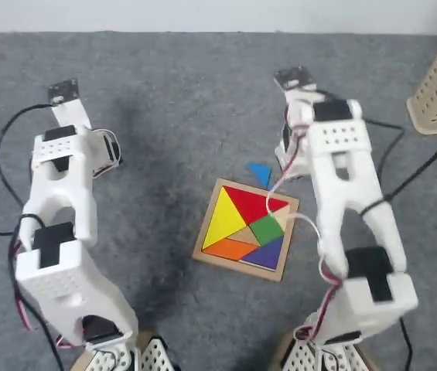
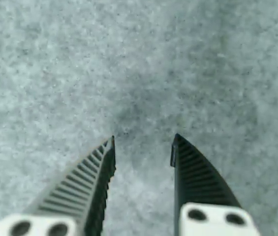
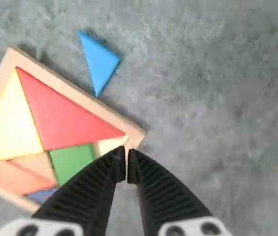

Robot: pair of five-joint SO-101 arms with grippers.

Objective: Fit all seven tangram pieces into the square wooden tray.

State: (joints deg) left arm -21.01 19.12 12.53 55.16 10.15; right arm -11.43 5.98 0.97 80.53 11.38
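Robotics lab: 2 arms (image 1: 71,224), grey carpet (image 1: 172,100).

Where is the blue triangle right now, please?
In the high view the blue triangle lies on the grey mat off the far edge of the wooden tray, near the right arm.

Grey carpet (image 1: 172,108), pale wall strip (image 1: 203,14) beyond

I can read no text, label, number or sign anywhere from here, neither near my grippers nor farther off.
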